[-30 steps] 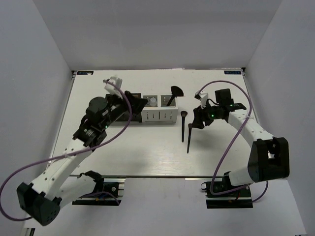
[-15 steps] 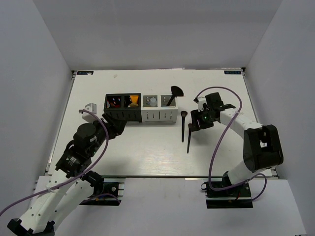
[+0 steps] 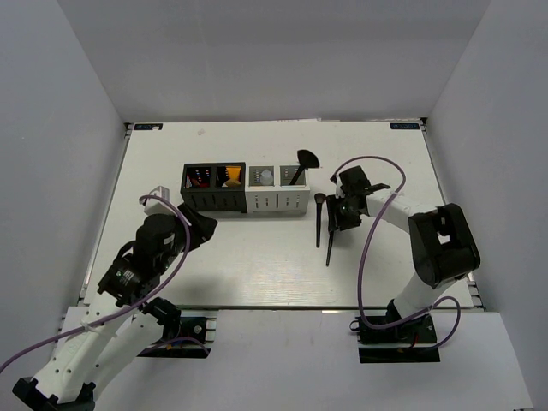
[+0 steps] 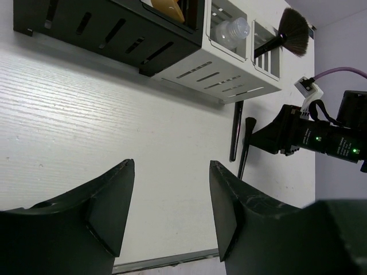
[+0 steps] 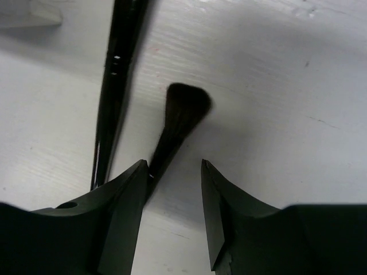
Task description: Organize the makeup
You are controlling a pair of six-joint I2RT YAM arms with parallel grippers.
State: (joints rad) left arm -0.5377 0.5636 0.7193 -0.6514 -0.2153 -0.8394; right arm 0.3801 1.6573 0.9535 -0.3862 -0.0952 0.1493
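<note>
While both arms are extending over the table (image 3: 257,265), the left gripper (image 4: 170,166) is hovering nearest the bases. Its fingers (image 4: 109,200) are standing well apart and are holding nothing.

Beyond those fingertips and off to one side, the right gripper (image 5: 174,166) is sitting low over a black brush (image 5: 182,114). Its fingers (image 5: 123,212) are standing apart on either side of the brush's neck. The neck is touching one fingertip and a gap is showing against the other. The jaws are therefore standing open and are not yet clamping. The bristle head is lying on the table just past the fingertips. A second black brush (image 5: 117,69) is lying just outside the finger that the first brush is touching, and it is running on further past the fingertips.

Well beyond the left fingertips, a black organizer (image 4: 114,28) and a grey-white organizer (image 4: 223,71) are standing side by side, touching. An orange tube (image 4: 169,8) is sitting in the black compartment next to the grey-white box. A clear bottle (image 4: 235,27) is standing in the adjoining grey-white compartment. A fan brush (image 4: 289,37) is leaning in the end compartment with its bristles up. Red pieces (image 3: 199,175) are showing in the other black compartment, but they are too small to identify.
</note>
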